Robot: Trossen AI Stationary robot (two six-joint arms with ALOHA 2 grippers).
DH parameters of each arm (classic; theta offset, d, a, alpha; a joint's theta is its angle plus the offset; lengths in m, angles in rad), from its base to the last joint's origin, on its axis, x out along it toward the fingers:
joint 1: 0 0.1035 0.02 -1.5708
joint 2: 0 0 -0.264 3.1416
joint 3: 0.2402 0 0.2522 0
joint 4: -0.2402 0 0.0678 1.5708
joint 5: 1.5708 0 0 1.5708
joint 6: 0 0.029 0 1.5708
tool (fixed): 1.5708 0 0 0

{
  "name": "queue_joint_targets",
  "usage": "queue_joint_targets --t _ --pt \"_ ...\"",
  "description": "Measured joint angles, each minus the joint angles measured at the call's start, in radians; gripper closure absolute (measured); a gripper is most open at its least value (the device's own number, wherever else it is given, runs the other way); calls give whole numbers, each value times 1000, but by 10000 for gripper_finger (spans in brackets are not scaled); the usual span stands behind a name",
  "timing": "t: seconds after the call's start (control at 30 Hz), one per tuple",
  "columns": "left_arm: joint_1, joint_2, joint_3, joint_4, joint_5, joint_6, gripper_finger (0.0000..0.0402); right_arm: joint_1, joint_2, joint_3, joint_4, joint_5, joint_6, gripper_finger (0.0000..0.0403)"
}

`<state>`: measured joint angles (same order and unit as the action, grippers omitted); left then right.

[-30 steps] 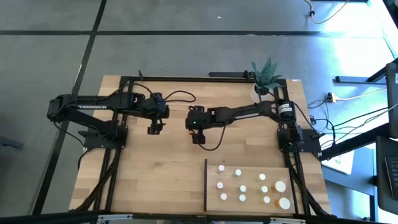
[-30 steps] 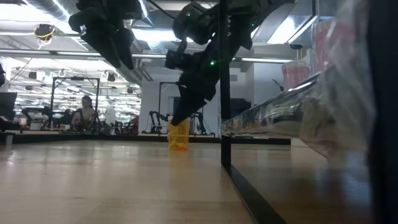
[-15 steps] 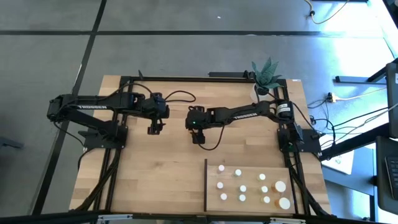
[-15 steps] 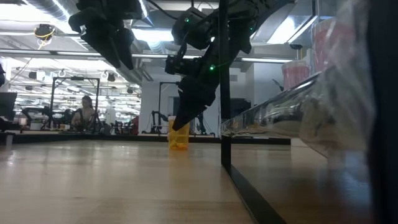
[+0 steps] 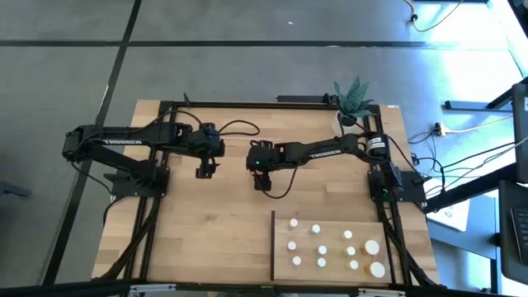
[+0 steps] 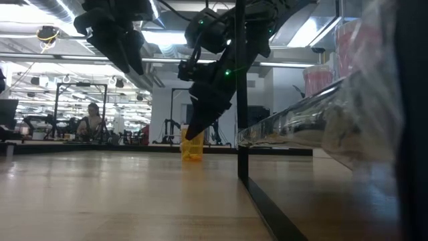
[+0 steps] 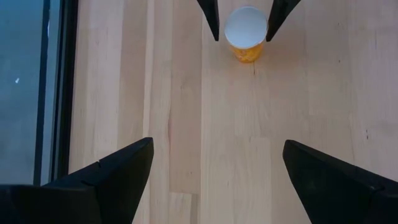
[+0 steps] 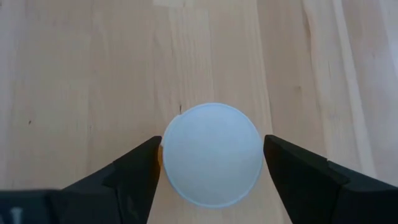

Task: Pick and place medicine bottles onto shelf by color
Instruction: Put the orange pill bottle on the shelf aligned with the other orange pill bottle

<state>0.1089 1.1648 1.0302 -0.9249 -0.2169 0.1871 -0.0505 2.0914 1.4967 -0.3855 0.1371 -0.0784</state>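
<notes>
Your right gripper (image 8: 211, 171) sits directly over the orange bottle (image 8: 211, 154), near the middle of the table in the high view, and the relation that matters is this: the bottle stands upright with its long axis vertical, its round white cap facing straight up between the two dark fingers (image 8: 134, 171), one on each side of the cap. The fingers are spread and bracket the cap closely; on the side where a sliver of orange shows, the finger looks to be at or nearly at the bottle, while a thin strip of wood shows on the other side, so you cannot yet call it a firm pinch. In the low view the same bottle (image 6: 192, 148) stands on the table (image 6: 120, 194) left of centre, with the right gripper (image 6: 195, 130) coming down onto it from above. It is a small bottle, short orange body under a white cap that covers nearly all of it from above. Your left gripper (image 7: 211, 180) hangs just beside it, towards the left of the high view, fingers spread wide and holding nothing; it looks along the wood at the bottle (image 7: 246, 36) caught between the other arm's fingertips. The right arm is plainly the nearer one. The shelf (image 5: 330, 219) lies at the lower right of the high view, already carrying rows of bottles (image 5: 322, 249), well apart from this one.
</notes>
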Motion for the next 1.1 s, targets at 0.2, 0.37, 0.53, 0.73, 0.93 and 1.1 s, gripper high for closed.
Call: queue_joint_targets --t 0.2,0.37,0.53,0.73,0.93,1.1 --pt "0 0 0 0 0 0 50 0 0 0 0 1 22 121" --pt "0 0 0 0 0 0 50 0 0 0 0 1 21 121" --pt "0 0 0 0 0 0 50 0 0 0 0 1 21 121" --pt "0 0 0 0 0 0 50 1 0 0 0 2 21 123" --pt "0 0 0 0 0 0 50 0 0 0 0 2 18 168" --pt "0 0 0 0 0 0 50 1 0 0 1 2 18 191"
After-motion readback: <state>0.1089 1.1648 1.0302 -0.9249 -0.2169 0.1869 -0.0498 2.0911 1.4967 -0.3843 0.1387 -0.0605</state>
